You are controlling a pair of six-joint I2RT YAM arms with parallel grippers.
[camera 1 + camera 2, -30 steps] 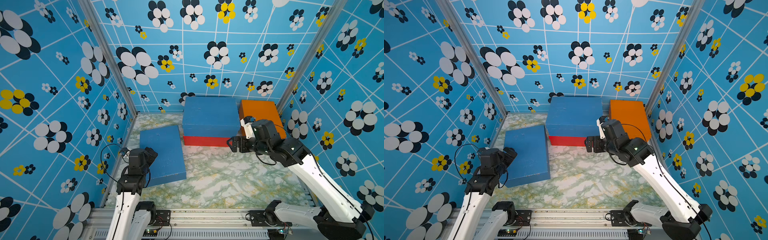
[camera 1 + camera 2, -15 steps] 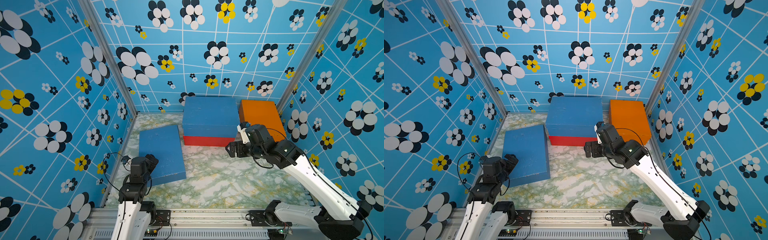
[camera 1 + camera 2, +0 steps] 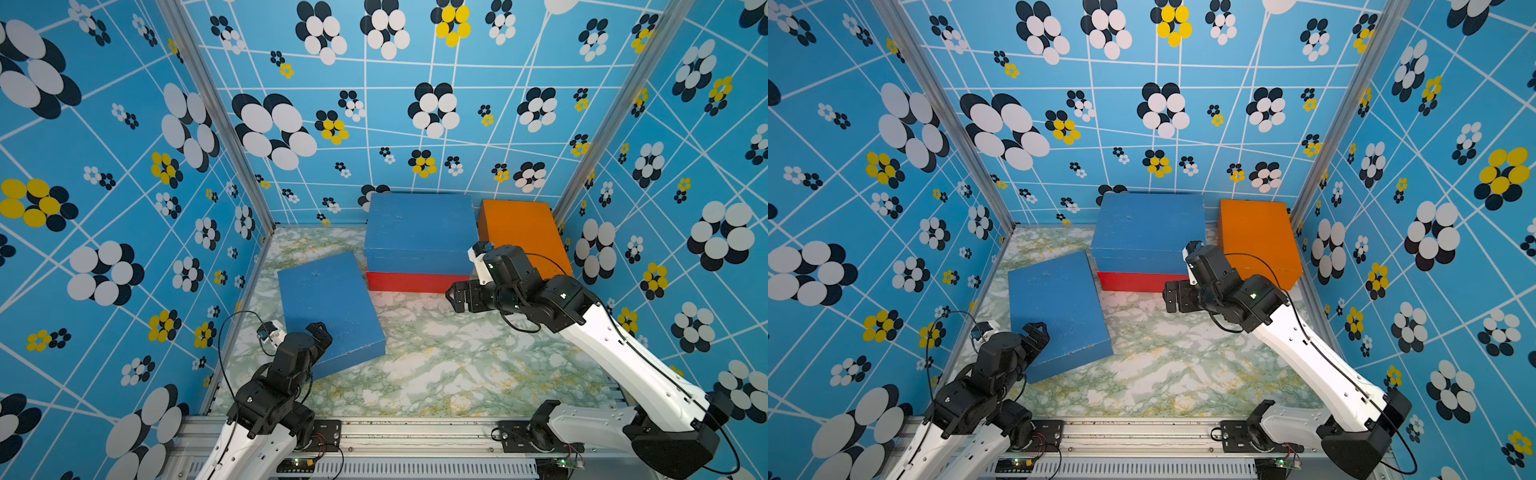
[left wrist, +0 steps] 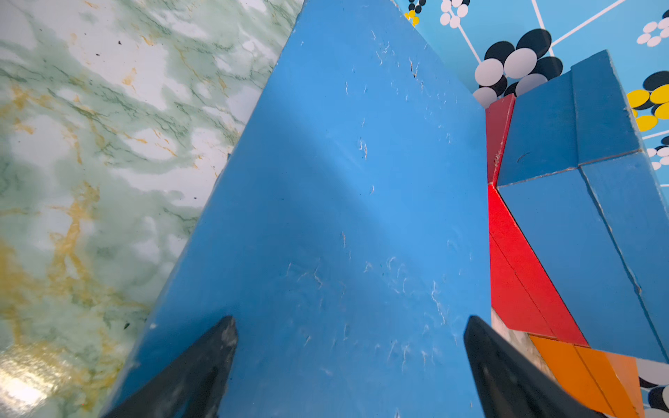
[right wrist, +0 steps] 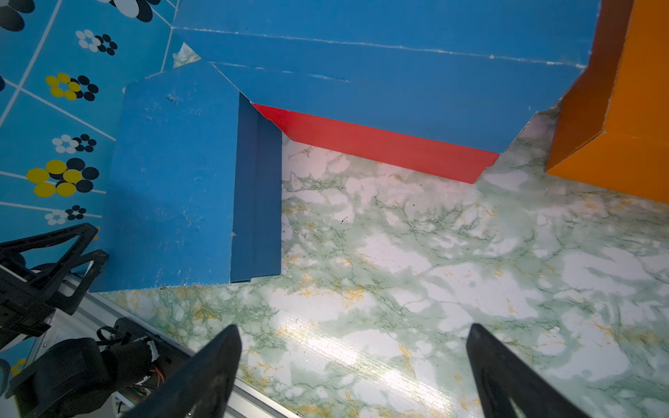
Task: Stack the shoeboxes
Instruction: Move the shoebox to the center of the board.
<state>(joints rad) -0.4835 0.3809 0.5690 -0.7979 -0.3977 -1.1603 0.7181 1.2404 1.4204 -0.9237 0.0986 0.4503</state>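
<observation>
Standing wide open and empty, left claw [image 4: 351,322] overhangs the unstacked blue shoebox [image 4: 344,181], right claw [image 5: 354,329] the tabletop [image 5: 434,253].

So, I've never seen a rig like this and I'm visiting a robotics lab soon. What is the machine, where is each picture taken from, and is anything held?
This is a two-armed robot: a left arm and a right arm, bolted to the front of a marble-patterned table inside flower-papered walls. Each ends in a two-jawed gripper. Two nearly identical pictures come from a paired camera overhead. The other two come from a camera on each wrist, looking out past the gripper. There are four painted shoeboxes: a stacked blue shoebox on a red shoebox, an orange shoebox beside that stack, and a lone blue shoebox nearer the arms. The left gripper is open over the lone box's near end; the right gripper is open above the table, before the stack. Nothing is held.
</observation>
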